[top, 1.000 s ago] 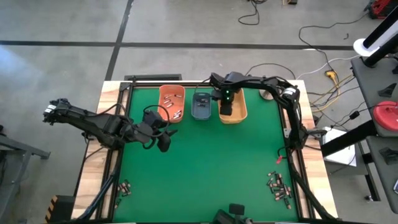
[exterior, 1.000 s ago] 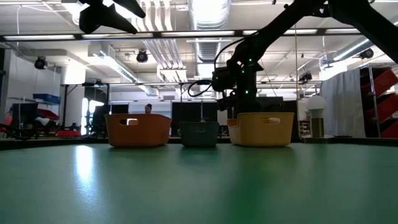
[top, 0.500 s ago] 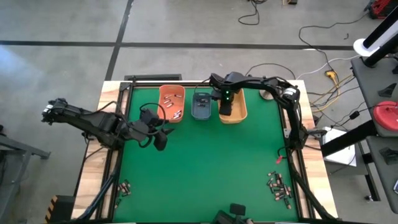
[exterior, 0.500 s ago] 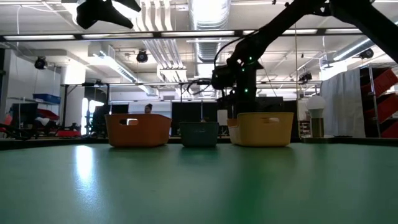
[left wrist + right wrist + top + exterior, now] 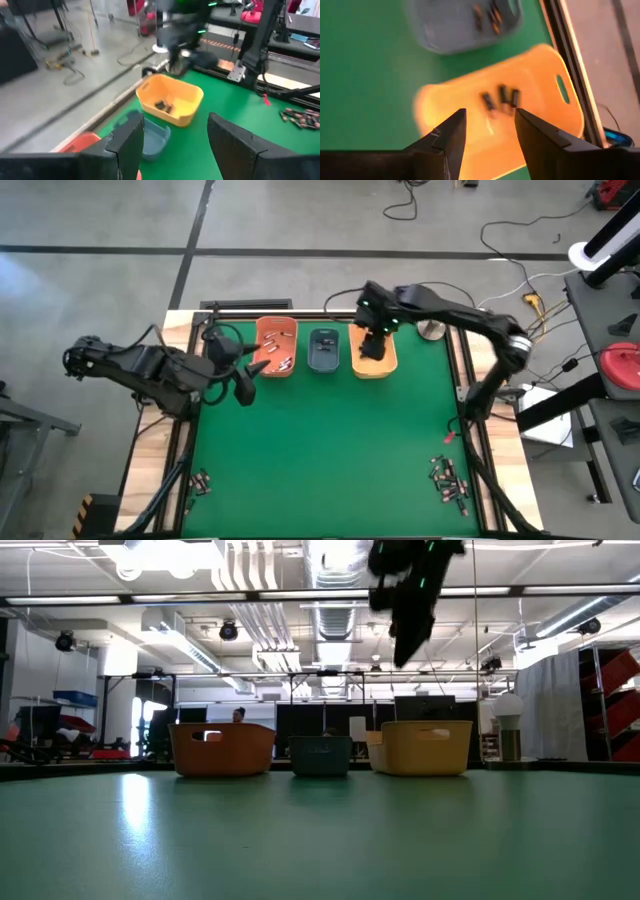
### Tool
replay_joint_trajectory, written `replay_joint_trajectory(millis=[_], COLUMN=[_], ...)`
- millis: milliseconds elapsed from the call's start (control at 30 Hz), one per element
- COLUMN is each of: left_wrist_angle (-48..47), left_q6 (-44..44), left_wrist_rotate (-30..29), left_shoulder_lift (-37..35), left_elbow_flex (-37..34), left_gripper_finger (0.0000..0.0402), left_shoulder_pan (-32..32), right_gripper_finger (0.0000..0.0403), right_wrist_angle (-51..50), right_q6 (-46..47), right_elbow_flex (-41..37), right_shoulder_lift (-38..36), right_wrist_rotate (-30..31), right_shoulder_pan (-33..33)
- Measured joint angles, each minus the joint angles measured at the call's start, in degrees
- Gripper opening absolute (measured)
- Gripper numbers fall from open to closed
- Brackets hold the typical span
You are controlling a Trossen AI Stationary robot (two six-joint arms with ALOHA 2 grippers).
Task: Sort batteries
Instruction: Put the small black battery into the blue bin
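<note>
Here: right gripper [image 5: 374,340] above the yellow-orange bin [image 5: 388,362], jaws parted with nothing between them, apparently because a battery belongs in the bin beneath. Several batteries [image 5: 501,97] lying loose on that bin's floor; more in the blue-grey bin [image 5: 324,349] and the orange bin [image 5: 276,346], one size to each, probably. Left gripper [image 5: 243,368] just beside the orange bin, jaws wide apart, holding nothing. Unsorted batteries in a right-hand pile [image 5: 449,483] and a smaller left-hand cluster [image 5: 201,480] at the table's [image 5: 330,450] near edge, well apart from the bins.
</note>
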Motion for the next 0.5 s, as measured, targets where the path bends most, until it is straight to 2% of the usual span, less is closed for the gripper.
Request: replay_joint_trajectory(millis=[233,367,500], left_wrist_angle=[1.31,4.96,13.27], left_q6=[6.01,6.29,8.98], left_wrist_rotate=[-2.01,-2.05,-2.04], left_shoulder_lift=[1.16,1.17,1.19], left_elbow_flex=[0.76,-2.46,-7.03], left_gripper_finger=[0.0191,0.0184,0.0179], left_shoulder_pan=[0.11,0.2,0.31], right_gripper_finger=[0.0161,0.0153,0.0153], right_wrist_angle=[-1.93,-3.81,-5.42], right_q6=[17.92,36.96,56.43], right_elbow_flex=[-1.78,-5.97,-11.47], right_shoulder_lift=[-12.65,-17.04,-18.82], right_wrist_rotate=[0.46,0.48,0.26], right_shoulder_pan=[16.52,28.5,41.43])
